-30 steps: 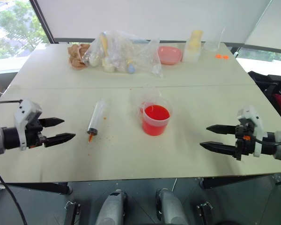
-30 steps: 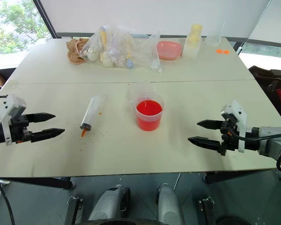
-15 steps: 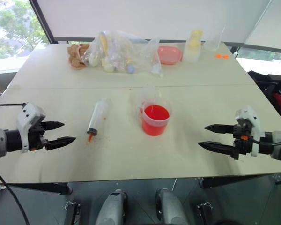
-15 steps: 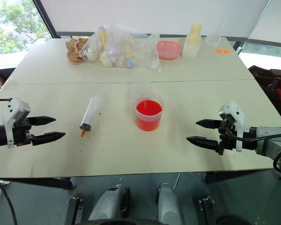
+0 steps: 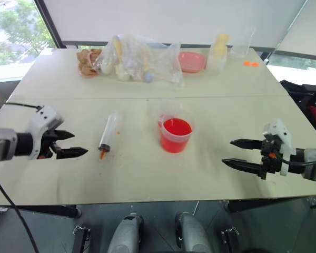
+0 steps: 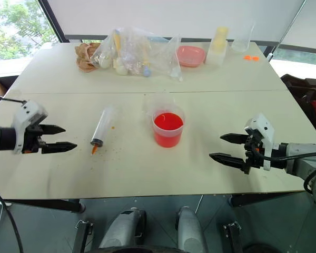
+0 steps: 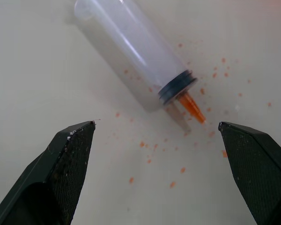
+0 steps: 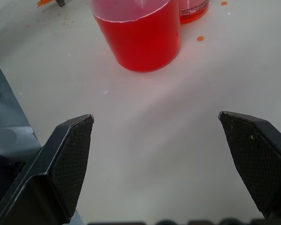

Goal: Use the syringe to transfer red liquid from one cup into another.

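The syringe (image 5: 107, 133) lies flat on the white table (image 5: 137, 174), left of centre, its orange tip (image 7: 193, 106) toward the front edge and small orange drops scattered round it. My left gripper (image 5: 79, 143) hovers open just left of that tip and points at it, with nothing between its fingers. The cup (image 5: 175, 134) with red liquid (image 6: 167, 122) stands mid-table. A second small clear cup (image 8: 193, 9) sits right behind it. My right gripper (image 5: 227, 152) is open and empty well to the right of the cup, aimed toward it.
Along the far side lie a clear plastic bag of items (image 5: 137, 58), a brown lump (image 5: 87, 62), a pink bowl (image 5: 190, 61), a pale yellow stack (image 5: 217, 51), a clear beaker (image 5: 241, 45) and orange bits (image 5: 249, 64). Dark objects sit beyond the table's right edge.
My left gripper has moved away from the front edge and a little right, turning toward the syringe's tip. The right gripper, syringe and cup have stayed put.
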Available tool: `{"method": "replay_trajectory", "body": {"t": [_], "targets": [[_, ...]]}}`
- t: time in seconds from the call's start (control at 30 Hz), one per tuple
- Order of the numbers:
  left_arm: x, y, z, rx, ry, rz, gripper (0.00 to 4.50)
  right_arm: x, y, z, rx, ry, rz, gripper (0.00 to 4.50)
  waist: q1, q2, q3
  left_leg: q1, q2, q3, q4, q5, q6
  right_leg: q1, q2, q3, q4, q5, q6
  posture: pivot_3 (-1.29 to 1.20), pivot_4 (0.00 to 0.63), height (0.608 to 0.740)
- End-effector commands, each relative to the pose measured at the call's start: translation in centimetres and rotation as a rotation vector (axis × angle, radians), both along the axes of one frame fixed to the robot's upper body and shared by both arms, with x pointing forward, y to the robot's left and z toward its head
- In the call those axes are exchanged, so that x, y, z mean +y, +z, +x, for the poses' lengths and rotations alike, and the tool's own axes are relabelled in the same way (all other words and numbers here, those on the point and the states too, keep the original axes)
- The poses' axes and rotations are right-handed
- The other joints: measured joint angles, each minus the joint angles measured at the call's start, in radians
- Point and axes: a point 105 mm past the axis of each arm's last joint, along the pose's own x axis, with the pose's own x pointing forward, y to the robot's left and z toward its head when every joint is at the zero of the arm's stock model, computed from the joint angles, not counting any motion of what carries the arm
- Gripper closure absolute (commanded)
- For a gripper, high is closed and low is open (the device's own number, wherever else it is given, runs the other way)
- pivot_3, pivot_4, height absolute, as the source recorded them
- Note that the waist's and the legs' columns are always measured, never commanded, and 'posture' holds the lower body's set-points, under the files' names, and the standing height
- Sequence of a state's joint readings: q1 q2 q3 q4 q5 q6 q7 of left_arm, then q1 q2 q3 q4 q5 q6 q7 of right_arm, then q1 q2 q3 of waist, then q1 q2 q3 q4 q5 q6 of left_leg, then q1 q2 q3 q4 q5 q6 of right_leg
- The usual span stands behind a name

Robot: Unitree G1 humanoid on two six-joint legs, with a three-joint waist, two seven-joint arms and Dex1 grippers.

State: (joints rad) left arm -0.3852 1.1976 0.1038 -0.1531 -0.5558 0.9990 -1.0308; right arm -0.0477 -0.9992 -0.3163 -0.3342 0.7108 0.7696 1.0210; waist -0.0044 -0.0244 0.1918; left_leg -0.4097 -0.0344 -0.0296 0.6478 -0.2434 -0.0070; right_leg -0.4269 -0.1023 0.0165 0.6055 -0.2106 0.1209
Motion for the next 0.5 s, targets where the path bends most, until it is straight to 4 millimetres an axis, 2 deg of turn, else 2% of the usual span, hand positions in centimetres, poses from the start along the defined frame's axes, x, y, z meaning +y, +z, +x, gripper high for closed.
{"method": "replay_trajectory", "body": {"t": [0.03, 0.13, 0.27, 0.5], "targets": [[-1.6, 2.3, 1.4, 0.082, 0.042, 0.015, 0.06, 1.7, 3.7, 0.2, -0.146, 0.079, -0.007, 0.0, 0.005, 0.0, 0.0, 0.0, 0.0, 0.0, 0.001, 0.0, 0.0, 0.0, 0.001, 0.0, 0.0, 0.0, 0.0, 0.0, 0.15, 0.737], [-3.3, 3.7, 3.7, 0.142, 0.112, 0.022, 0.06, 3.5, 6.2, 0.6, -0.272, 0.142, -0.025, 0.0, 0.007, 0.0, 0.001, 0.0, -0.003, 0.001, 0.003, 0.0, 0.0, 0.001, 0.001, 0.0, 0.004, 0.001, 0.005, 0.0, 0.15, 0.737], [-5.1, 3.6, 6.2, 0.272, 0.212, -0.011, 0.06, 5.8, 7.6, 0.4, -0.37, 0.235, -0.044, 0.0, 0.006, -0.001, 0.0, 0.0, -0.004, 0.001, 0.002, 0.0, 0.001, 0.0, 0.002, 0.0, 0.007, -0.001, 0.008, 0.0, 0.15, 0.737], [-5.1, 1.9, 10.3, 0.302, 0.371, 0.063, 0.06, 8.3, 8.8, -0.3, -0.453, 0.34, -0.049, 0.0, -0.01, -0.001, 0.001, -0.001, -0.003, 0.0, 0.002, 0.0, 0.001, -0.002, 0.004, 0.001, 0.007, -0.001, 0.009, 0.0, 0.15, 0.737]]}}
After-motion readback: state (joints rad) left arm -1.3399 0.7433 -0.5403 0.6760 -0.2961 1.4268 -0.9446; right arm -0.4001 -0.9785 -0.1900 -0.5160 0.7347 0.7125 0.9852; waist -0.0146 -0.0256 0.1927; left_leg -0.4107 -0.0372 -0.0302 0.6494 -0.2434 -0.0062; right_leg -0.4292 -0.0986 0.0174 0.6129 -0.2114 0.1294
